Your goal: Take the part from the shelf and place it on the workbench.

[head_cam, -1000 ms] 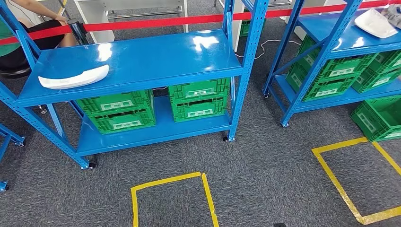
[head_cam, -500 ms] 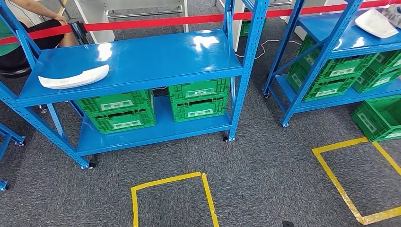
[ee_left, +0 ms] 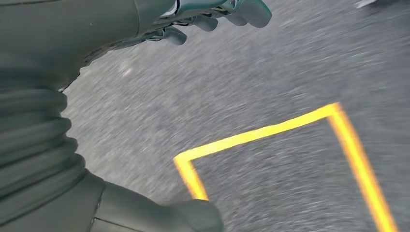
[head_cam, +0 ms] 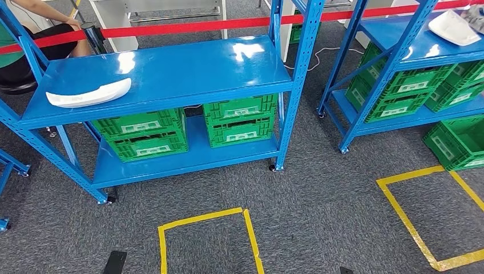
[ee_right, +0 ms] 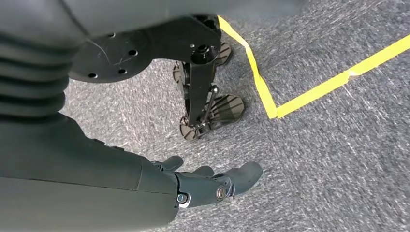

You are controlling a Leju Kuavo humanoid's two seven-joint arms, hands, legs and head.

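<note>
Left robot hand newly at head-view edge

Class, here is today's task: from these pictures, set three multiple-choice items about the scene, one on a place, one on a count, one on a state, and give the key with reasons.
1. Where does the white curved part lie on the near blue shelf?
A. On the top board, near its left end
B. On the lower board, between the crates
C. On the carpet inside the taped square

2. How many green crates stand under that shelf's top board?
A. One
B. Two
C. Four

3. What state is the right hand in?
A. Holding the white part
B. Holding nothing, above the carpet
C. Resting on a crate

Key: 1 A, the head view shows the part on the top board by the left post. 2 C, two stacks of two stand on the lower board. 3 B, the right wrist view shows nothing in the hand and grey carpet beyond it.
</note>
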